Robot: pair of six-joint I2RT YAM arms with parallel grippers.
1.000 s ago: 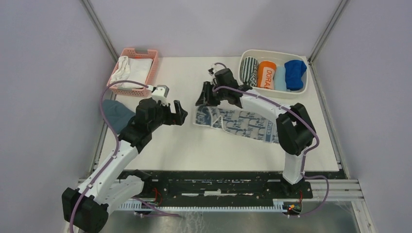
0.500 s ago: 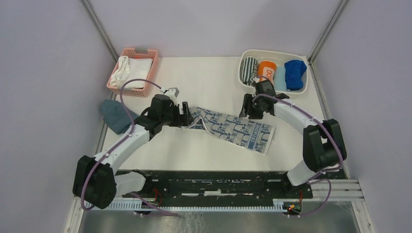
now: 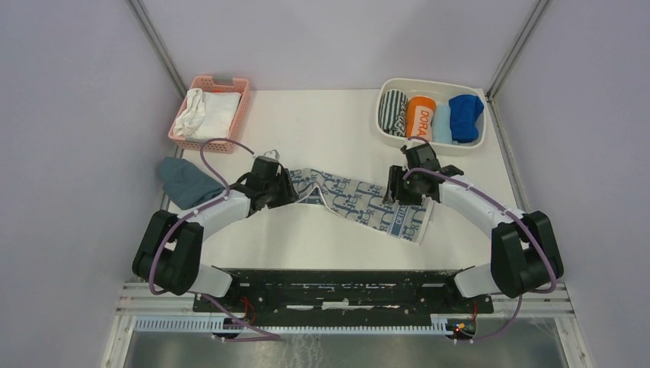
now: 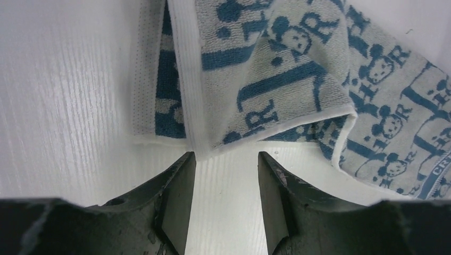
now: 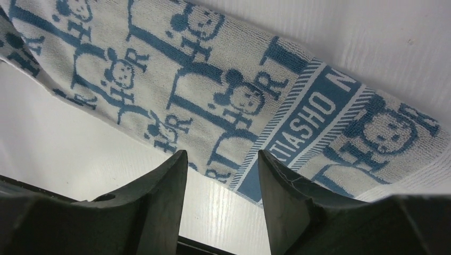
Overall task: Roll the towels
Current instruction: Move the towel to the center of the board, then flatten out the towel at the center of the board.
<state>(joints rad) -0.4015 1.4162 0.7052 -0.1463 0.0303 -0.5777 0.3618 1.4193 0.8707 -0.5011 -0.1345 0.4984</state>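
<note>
From above, the patterned towel lies slanted across the counter. The left gripper is at its left end and the right gripper near its right. The light blue towel and royal blue towel sit in the white tub side by side.

Only the left wrist view shows a folded-over corner, just ahead of parted, empty fingers.

In the right wrist view the fingers are likewise apart and empty at the towel's hem.

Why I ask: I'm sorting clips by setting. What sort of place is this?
Probably a lab test cell: plain grey walls enclose a white table, two robot arms are bolted at its near edge, and cloths sit in a pink basket and a white bin.
</note>
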